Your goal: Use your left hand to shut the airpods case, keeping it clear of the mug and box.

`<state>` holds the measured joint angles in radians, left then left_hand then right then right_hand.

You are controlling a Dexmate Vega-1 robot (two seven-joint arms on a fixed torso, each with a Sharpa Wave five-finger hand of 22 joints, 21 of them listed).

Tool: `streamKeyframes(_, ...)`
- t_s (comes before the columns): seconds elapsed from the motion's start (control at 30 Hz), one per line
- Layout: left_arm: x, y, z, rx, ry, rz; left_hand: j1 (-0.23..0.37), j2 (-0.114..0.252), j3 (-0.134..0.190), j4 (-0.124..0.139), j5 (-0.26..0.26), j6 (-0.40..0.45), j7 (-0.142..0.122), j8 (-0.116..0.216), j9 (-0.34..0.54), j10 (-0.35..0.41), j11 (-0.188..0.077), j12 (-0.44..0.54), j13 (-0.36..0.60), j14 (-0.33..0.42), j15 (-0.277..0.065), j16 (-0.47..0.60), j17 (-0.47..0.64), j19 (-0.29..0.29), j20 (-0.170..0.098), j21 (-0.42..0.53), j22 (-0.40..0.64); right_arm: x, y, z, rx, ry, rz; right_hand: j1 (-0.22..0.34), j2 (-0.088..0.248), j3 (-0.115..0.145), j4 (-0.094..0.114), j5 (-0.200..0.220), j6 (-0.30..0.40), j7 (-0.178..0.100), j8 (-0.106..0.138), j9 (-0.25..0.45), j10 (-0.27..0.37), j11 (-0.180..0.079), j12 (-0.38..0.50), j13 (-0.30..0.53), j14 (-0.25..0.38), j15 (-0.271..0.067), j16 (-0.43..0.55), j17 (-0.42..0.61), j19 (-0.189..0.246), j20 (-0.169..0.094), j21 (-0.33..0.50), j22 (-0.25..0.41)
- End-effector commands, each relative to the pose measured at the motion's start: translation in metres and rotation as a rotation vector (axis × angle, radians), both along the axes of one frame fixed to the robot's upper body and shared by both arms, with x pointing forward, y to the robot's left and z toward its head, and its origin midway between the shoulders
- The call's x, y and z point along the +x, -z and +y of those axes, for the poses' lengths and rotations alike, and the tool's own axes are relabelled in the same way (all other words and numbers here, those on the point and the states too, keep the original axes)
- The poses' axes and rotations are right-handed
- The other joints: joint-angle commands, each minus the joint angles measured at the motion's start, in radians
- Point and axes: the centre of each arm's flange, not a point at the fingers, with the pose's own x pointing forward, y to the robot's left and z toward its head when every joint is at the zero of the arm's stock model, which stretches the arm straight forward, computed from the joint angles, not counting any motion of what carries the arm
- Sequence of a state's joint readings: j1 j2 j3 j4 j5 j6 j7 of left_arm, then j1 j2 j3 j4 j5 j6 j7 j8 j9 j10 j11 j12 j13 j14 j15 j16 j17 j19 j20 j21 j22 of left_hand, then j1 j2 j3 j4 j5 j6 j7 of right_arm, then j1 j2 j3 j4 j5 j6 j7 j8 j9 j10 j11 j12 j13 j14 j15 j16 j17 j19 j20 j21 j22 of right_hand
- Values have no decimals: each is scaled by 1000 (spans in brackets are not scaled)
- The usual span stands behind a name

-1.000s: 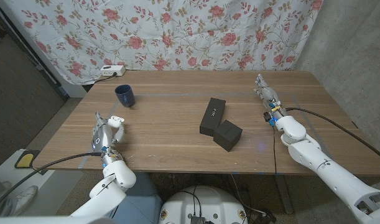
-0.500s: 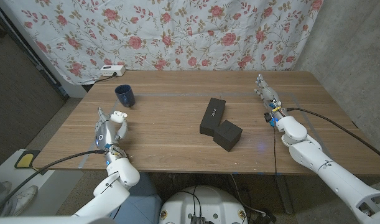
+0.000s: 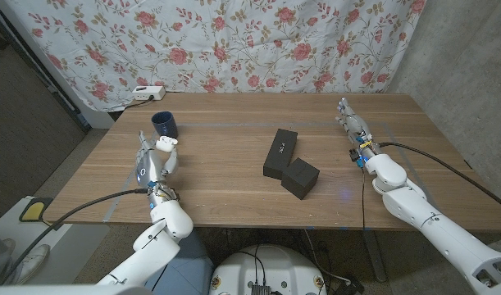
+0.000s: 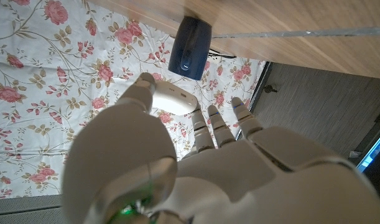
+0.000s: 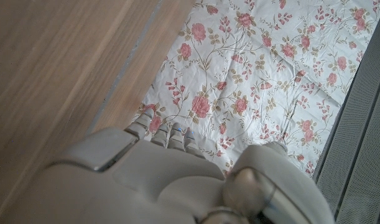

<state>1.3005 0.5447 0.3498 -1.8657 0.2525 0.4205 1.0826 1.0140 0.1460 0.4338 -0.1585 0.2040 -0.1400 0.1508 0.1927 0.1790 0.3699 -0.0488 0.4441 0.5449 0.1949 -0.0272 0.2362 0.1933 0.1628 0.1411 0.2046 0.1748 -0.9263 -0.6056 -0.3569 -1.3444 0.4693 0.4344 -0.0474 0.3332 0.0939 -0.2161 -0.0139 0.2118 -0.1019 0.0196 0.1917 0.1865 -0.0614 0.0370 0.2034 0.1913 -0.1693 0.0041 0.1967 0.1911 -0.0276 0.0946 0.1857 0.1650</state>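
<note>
Carrying the white airpods case (image 3: 165, 141) further toward the mug (image 3: 164, 124) than a second ago.
Pinching the case in the left hand (image 3: 154, 161), fingers nearly straight; right hand (image 3: 351, 125) resting extended, holding nothing. Sitting mid-table: two black boxes (image 3: 289, 164), lettering unreadable. Wooden table (image 3: 234, 192), floral curtain (image 3: 234, 41) behind.

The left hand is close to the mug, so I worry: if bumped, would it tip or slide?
The mug stands upright and squat, so it would probably slide on the smooth table rather than tip. It looks glazed, so likely rigid and fairly heavy.
</note>
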Motion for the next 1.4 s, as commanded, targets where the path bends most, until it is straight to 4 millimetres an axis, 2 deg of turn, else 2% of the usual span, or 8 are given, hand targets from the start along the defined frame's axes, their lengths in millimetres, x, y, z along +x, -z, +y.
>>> streamKeyframes(0.03, 1, -15, -27, 10, 59, -44, 12, 8, 0, -3, -2, 5, 3, 5, 5, 125, -121, 8, 3, 3, -6, -2, 3, 8, -4, 2, 5, -9, -1, -7, 4, 8, -14, 9, 8, 5, -1, 2, -7, -4, 2, 2, 1, 1, -1, 1, -54, -4, 2, 2, 0, -1, 2, 5)
streamKeyframes(0.47, 6, -19, -50, 0, 134, -78, 8, 8, -7, 1, -3, 5, -2, 4, 5, 123, -123, 9, 6, 3, -7, -5, 5, 8, -2, 1, 5, -18, -2, -13, 3, 14, -24, 10, 9, 6, -2, 2, -8, -4, 2, 2, 1, 7, -2, 1, -56, -6, 2, 1, 0, -2, 2, 5)
streamKeyframes(0.57, 10, -22, -60, 9, 161, -89, 9, 9, -7, 1, -3, 7, -4, 5, 5, 123, -123, 9, 7, 3, -7, -6, 5, 8, -1, 1, 5, -20, -3, -14, -1, 12, -30, 11, 8, 7, -3, 2, -8, -4, 2, 2, 2, -10, -2, 1, -56, -21, 1, 1, -1, -2, 2, 5)
streamKeyframes(1.0, 21, -43, -88, 40, 227, -119, 10, 11, -12, 2, -3, 9, -6, 4, 4, 127, -127, 11, 11, 7, -10, -7, 6, 8, 4, 0, 5, -29, -13, -11, -23, 7, -46, 12, 9, 8, -3, 1, -7, -5, 2, 2, 4, -13, -1, 1, -56, -23, 1, 1, -5, -2, 0, 5)
streamKeyframes(1.2, 25, -48, -99, 58, 252, -128, 5, 11, -17, 6, -3, 13, -7, 5, 4, 125, -129, 11, 13, 8, -10, -8, 7, 8, 4, 0, 5, -30, -19, -6, -43, -13, -58, 12, 10, 9, -4, 1, -9, -7, 2, 2, 20, -4, 5, 1, -58, -8, 1, 2, -16, 9, -2, 5)
streamKeyframes(1.4, 28, -53, -109, 102, 272, -126, 1, 11, -21, 8, -4, 13, -8, 5, 4, 124, -130, 11, 14, 8, -10, -9, 8, 9, 8, 0, 5, -29, -20, -3, -43, -29, -52, 10, 9, 9, -4, 0, -9, -8, 2, 2, 41, -13, 12, 2, -58, -7, 2, 2, -20, 15, -3, 6)
